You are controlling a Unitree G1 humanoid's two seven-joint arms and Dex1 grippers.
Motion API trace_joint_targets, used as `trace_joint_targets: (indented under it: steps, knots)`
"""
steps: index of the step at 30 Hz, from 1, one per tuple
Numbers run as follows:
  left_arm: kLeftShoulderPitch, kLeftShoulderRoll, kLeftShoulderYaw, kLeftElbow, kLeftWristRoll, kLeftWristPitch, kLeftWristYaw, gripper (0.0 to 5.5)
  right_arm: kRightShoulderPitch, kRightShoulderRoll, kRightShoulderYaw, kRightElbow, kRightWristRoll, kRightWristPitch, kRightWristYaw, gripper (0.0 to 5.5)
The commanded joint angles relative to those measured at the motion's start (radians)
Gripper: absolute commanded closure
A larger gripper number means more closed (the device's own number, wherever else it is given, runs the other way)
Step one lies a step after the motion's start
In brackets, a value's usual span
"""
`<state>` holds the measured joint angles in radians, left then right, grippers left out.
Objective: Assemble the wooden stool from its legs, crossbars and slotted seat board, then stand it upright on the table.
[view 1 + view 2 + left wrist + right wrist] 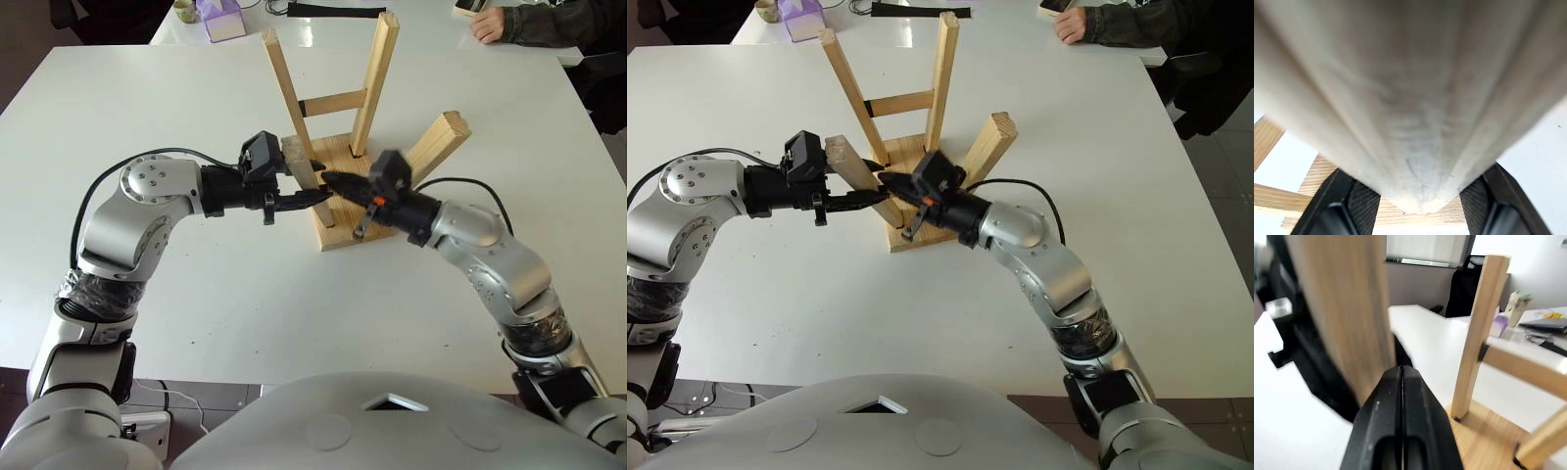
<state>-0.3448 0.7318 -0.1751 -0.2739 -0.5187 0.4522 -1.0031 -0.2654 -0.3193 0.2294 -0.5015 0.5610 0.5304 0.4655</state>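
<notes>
Frankly, the leg [297,157] clamped in the left gripper [315,197] is partly hidden low down by the empty, pinched-shut right gripper [327,178].

Four legs [373,83] are showing, two far ones, one near left leg [294,155] and one near right leg [439,142]; one crossbar [333,101] is joining the far pair; one slotted seat board [338,233] is lying beneath; two grippers, left gripper [318,196] and right gripper [331,180], are meeting there; one purple box [221,18], one cup [185,10] and one black strap [333,11] are sitting farther back.
</notes>
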Motion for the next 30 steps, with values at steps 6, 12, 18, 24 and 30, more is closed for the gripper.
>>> trace_joint_targets:
  steps: [6, 12, 18, 24, 30]
  knots:
    - [0.051, 0.026, -0.056, 0.042, 0.078, 0.06, 0.015, 3.45, -0.284, -0.11, -0.55, 0.106, 0.354, 0.029, -0.217, 5.14]
    - [0.044, 0.033, -0.062, 0.039, 0.077, 0.061, 0.011, 3.45, -0.08, -0.358, -0.354, 0.419, -0.291, -0.231, -0.209, 4.14]
    - [0.025, 0.037, -0.068, 0.026, 0.067, 0.073, 0.002, 3.45, 0.042, -0.254, -0.111, 0.173, -0.417, -0.159, -0.179, 3.2]
    - [-0.015, -0.005, -0.134, -0.008, 0.069, 0.097, 0.0, 3.45, -0.084, -0.004, 0.076, -0.181, -0.139, 0.073, -0.134, 2.22]
    - [0.018, 0.006, -0.141, 0.018, 0.1, 0.068, -0.001, 3.45, 0.0, -0.11, -0.03, -0.034, -0.286, 0.069, -0.142, 1.6]
